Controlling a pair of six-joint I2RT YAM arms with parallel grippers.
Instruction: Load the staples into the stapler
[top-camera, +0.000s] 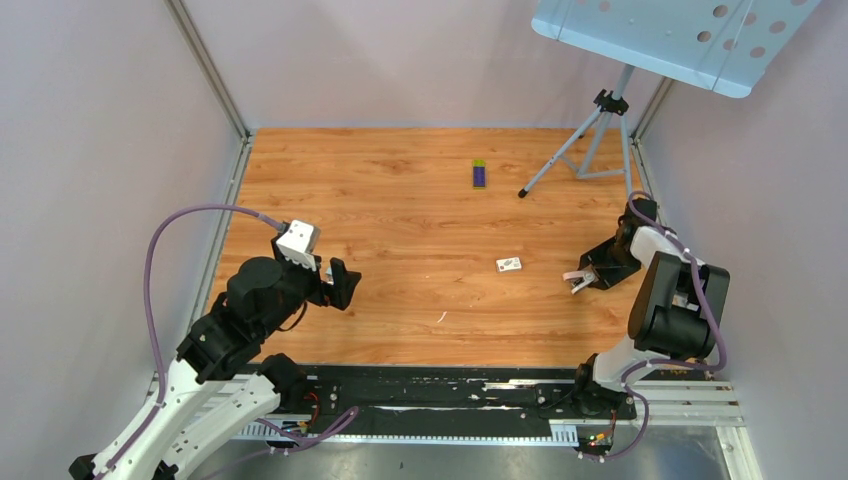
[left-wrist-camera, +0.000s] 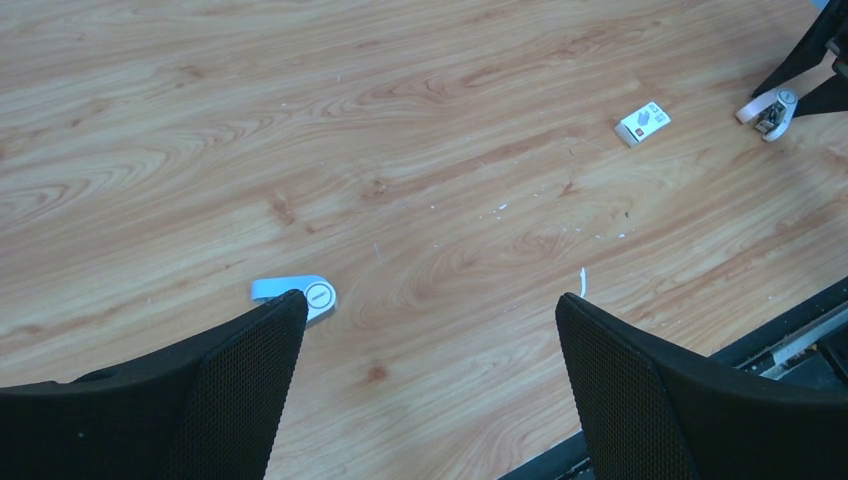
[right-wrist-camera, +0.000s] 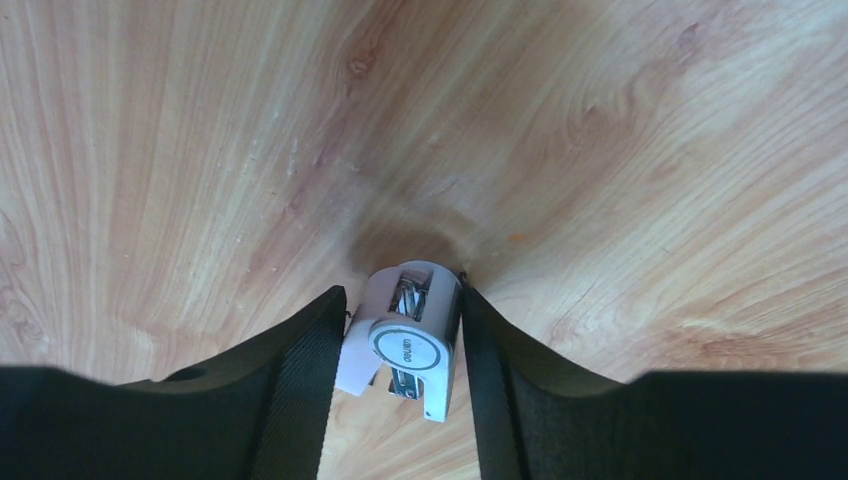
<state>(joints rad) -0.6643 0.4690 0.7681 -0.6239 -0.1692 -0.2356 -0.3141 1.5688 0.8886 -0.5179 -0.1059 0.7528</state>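
My right gripper (right-wrist-camera: 400, 300) is shut on the stapler (right-wrist-camera: 410, 340), a small white and pink one with a round logo and metal inside, held low over the wooden table. In the top view this gripper (top-camera: 583, 280) and the stapler (top-camera: 577, 279) are at the right. The stapler also shows in the left wrist view (left-wrist-camera: 768, 110). My left gripper (left-wrist-camera: 430, 300) is open and empty, at the left of the top view (top-camera: 342, 285). A light blue and white piece with a round logo (left-wrist-camera: 300, 293) lies by its left fingertip. The grey staples are not in view.
A small white box (top-camera: 509, 264) lies mid-table and also shows in the left wrist view (left-wrist-camera: 642, 123). A purple-and-green box (top-camera: 479, 173) lies further back. A music stand's tripod (top-camera: 590, 140) stands at the back right. A thin white sliver (left-wrist-camera: 583, 282) lies near the front edge.
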